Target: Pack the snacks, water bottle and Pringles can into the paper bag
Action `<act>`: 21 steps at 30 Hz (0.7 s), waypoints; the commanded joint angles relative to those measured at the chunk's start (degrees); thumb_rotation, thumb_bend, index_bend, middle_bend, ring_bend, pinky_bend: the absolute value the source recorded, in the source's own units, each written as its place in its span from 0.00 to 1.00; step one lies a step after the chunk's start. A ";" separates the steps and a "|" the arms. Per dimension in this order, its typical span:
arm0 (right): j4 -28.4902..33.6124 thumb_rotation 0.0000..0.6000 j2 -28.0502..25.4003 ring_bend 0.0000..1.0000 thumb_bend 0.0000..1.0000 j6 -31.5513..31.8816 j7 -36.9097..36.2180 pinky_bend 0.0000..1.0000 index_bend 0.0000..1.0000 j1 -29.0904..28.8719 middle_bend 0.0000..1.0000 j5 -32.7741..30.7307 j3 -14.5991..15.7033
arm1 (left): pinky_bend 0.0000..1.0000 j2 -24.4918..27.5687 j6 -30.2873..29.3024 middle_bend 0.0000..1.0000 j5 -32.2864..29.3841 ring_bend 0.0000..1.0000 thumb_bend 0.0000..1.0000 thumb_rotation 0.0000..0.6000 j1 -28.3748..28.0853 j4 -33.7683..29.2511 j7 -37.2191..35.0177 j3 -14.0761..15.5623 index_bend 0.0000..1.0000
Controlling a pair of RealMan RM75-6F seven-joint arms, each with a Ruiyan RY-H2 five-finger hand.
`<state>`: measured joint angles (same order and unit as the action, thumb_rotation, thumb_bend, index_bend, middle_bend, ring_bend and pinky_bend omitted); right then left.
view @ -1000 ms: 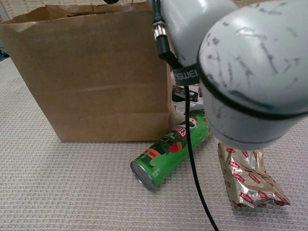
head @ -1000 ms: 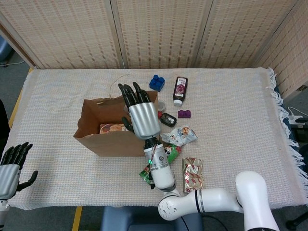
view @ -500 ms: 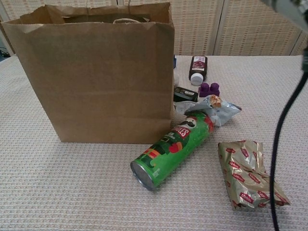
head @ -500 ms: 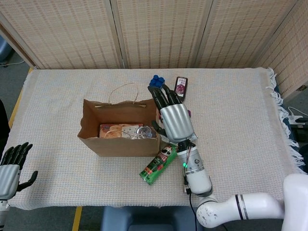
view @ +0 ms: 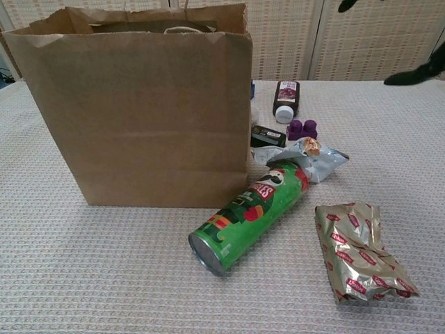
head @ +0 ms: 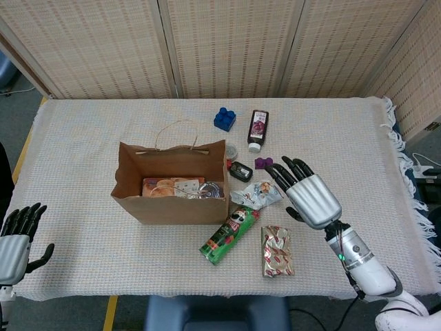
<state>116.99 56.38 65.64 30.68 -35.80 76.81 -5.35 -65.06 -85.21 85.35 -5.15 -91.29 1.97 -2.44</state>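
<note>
The brown paper bag [head: 169, 196] [view: 139, 118] stands open on the table with snack packs [head: 172, 187] lying inside. A green Pringles can [head: 229, 234] [view: 247, 218] lies on its side at the bag's right front corner. Beside it lie a gold-red snack pack [head: 277, 251] [view: 358, 250] and a silver snack pack [head: 257, 195] [view: 313, 160]. My right hand [head: 307, 194] hovers empty to the right of these, fingers spread; only dark fingertips [view: 410, 75] show in the chest view. My left hand [head: 15, 238] rests open at the table's left front corner. No water bottle is visible.
A dark bottle with a white cap [head: 257, 129] [view: 284, 99], a blue block [head: 224, 118], a purple block [head: 264, 163] [view: 302, 129] and a small black item [head: 240, 172] [view: 268, 135] lie behind the snacks. The table's fringed right edge [head: 406, 186] is near my right arm.
My right hand has drawn back from over the bag and swung right, past the snacks, holding nothing. The bag stands as before. My left hand has not moved.
</note>
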 commanded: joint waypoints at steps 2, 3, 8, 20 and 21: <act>-7.57 1.00 -2.37 0.01 0.10 -5.84 -6.24 0.13 0.00 2.59 0.10 16.87 8.88 | 0.00 -0.12 0.01 0.00 -0.30 0.00 0.37 1.00 -0.01 -0.30 0.53 -0.14 0.00; -8.02 1.00 -2.15 0.01 0.09 -6.36 -6.85 0.13 0.00 2.61 0.10 18.09 9.58 | 0.00 -0.12 0.01 0.00 -0.35 0.00 0.37 1.00 0.00 -0.32 0.56 -0.16 0.00; -9.47 1.00 -0.91 0.00 0.05 -10.87 -8.27 0.11 0.00 2.11 0.10 21.02 12.34 | 0.00 -0.07 -0.05 0.00 -0.37 0.00 0.37 1.00 0.10 -0.31 0.18 -0.13 0.00; -12.01 1.00 4.86 0.00 0.04 -16.15 -4.58 0.11 0.00 2.79 0.10 19.33 13.37 | 0.00 0.16 0.11 0.00 0.04 0.00 0.37 1.00 0.05 0.05 -1.12 0.02 0.00; -12.15 1.00 5.45 0.00 0.04 -16.47 -4.43 0.11 0.00 2.77 0.09 18.91 13.19 | 0.00 0.17 0.11 0.00 0.06 0.00 0.37 1.00 0.04 0.05 -1.17 0.03 0.00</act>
<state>105.15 61.24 49.59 25.90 -33.07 96.17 8.06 -64.89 -85.10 85.40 -5.10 -91.23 0.79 -2.42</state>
